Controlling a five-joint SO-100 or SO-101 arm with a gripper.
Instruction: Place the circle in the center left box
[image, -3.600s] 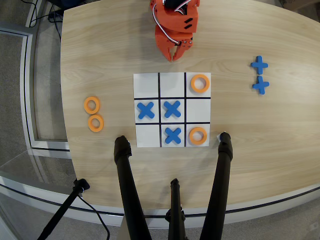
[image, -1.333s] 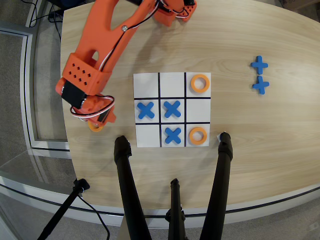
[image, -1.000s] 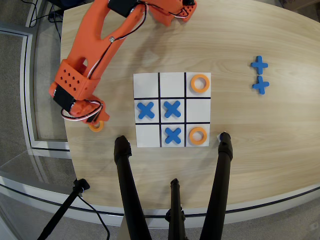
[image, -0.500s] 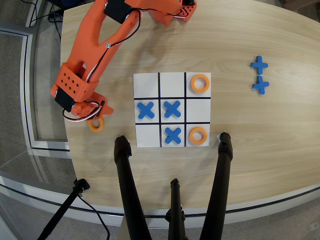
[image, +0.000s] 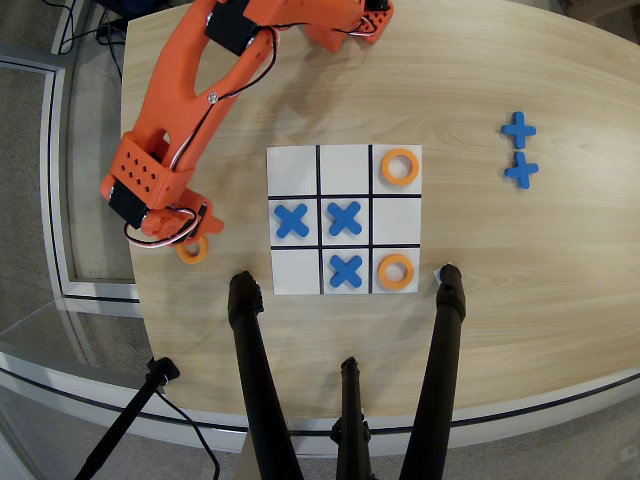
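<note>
Reaching over the table's nine o'clock side in the overhead view, your orange arm puts its gripper above the loose rings there. One circle shows just past the wrist, toward six o'clock of it, lying flat on the wood; the head hides whatever else sits beneath it. The fingers are part open, but you cannot tell from this angle whether they hold anything.

As I judge it, you are at the pickup stage and nothing of the placing is done. The target, the plain white middle-row end square at the board's three o'clock edge, stands empty. The board already carries three blue crosses in the middle and lower rows and two orange rings in the three o'clock column. Two spare crosses wait far off toward three o'clock.

What is left: grip a ring, lift, carry it across the board, set it down.

No brand, label or writing is readable anywhere.
</note>
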